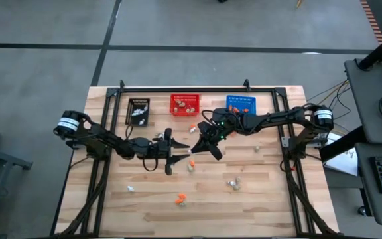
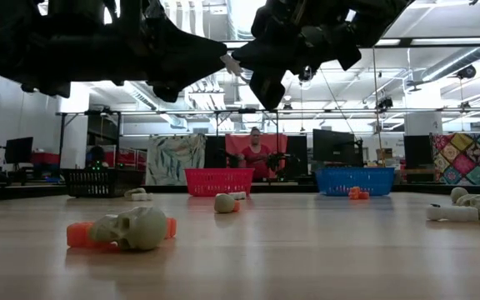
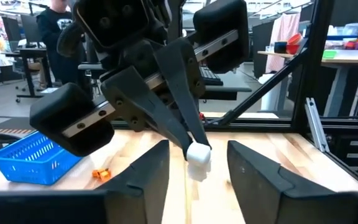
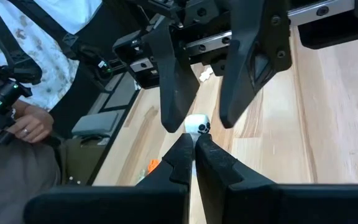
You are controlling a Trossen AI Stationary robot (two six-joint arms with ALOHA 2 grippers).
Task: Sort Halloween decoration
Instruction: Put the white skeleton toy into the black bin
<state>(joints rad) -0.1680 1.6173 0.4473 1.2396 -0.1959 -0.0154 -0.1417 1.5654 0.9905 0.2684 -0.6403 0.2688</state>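
Pinched at the tips of the right gripper point(image 4: 194, 140), whose fingers are pressed together on it, a small white skull point(image 4: 197, 125) hangs above the table's point(image 1: 270, 192) middle. Around it the left gripper point(image 3: 197, 163) stands spread, one finger either side, seemingly placed to receive the skull in a handover. Beyond the grippers stand three baskets: black basket point(image 1: 138, 111), red basket point(image 1: 184, 104), blue basket point(image 1: 241, 104). Roughly fourteen other trinkets point(image 1: 180, 197) lie scattered around.
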